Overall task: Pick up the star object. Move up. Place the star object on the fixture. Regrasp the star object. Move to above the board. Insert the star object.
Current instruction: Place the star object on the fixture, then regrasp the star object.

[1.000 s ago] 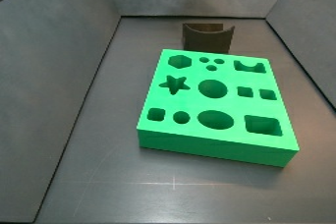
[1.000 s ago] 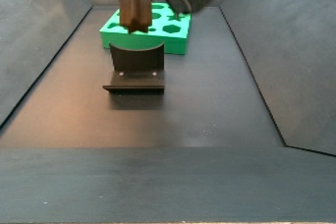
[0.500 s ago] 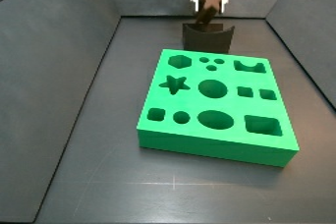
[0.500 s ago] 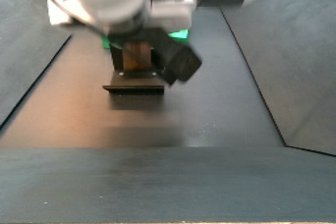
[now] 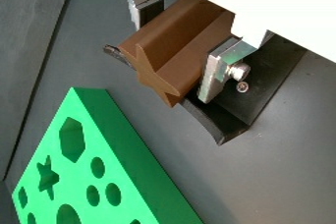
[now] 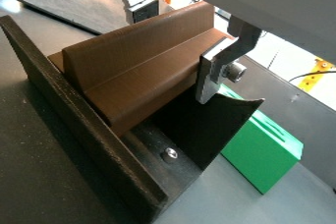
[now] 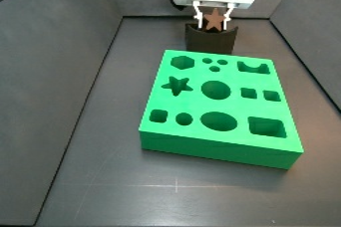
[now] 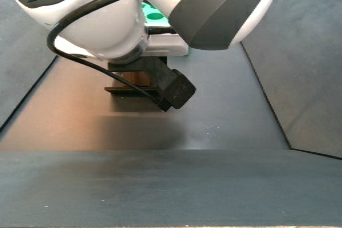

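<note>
You will find the gripper [image 7: 213, 15] lowered onto the fixture [image 7: 210, 38], at the 12 o'clock edge of the board [image 7: 220, 107] in a side view. Half a second ago the gripper hung higher above the fixture, and one second ago only its tip showed at the frame's upper edge; it has since descended.

In both wrist views the fingers [image 5: 218, 71] are clamped on the star object [image 5: 175, 46], one silver plate on each side of the brown block. In a wrist view the star object [image 6: 138, 60] sits down inside the fixture [image 6: 92, 135], against its tall dark wall and above the base plate. You cannot tell from the pictures whether its underside touches the curved seat.

In a side view from the opposite end, the arm body [image 8: 134, 12] now fills the upper frame and hides most of the fixture [image 8: 124, 92]; only the front edge of its base shows at about 6 o'clock below the wrist. A second ago that view showed the fixture in full.

The board [image 5: 82, 169] has not moved, and its star-shaped hole [image 7: 176, 85] stands unoccupied at the 9 o'clock side.
</note>
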Controlling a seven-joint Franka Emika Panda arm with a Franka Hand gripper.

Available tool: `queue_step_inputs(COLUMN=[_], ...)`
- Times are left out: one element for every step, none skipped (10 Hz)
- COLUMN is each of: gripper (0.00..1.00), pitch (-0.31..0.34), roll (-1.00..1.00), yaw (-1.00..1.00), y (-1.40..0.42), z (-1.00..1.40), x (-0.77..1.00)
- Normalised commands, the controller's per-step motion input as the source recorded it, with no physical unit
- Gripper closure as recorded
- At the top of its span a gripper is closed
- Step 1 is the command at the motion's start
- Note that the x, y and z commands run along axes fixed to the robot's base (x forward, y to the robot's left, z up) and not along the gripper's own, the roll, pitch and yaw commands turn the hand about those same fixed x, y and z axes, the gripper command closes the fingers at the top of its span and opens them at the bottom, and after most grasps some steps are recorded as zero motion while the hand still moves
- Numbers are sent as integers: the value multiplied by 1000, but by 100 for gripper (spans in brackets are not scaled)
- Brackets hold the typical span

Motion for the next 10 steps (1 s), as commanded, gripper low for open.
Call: queue_step_inputs(gripper=[100,100,100,100,0,0,0,0,0,0], pitch=[-50,-50,-49,0,0,3,7,9,8,14], roll=[-93,-93,-94,0,0,6,8,18,27,31], yaw=[-82,-55,-41,0,0,-11,-5,3,8,9], y=[79,77,74,-500,0,0,0,3,3,3], z=[-294,-294,-295,-167,0,1000,1000,1000,1000,1000], x=[53,53,53,0,0,0,-9,-24,-29,-35])
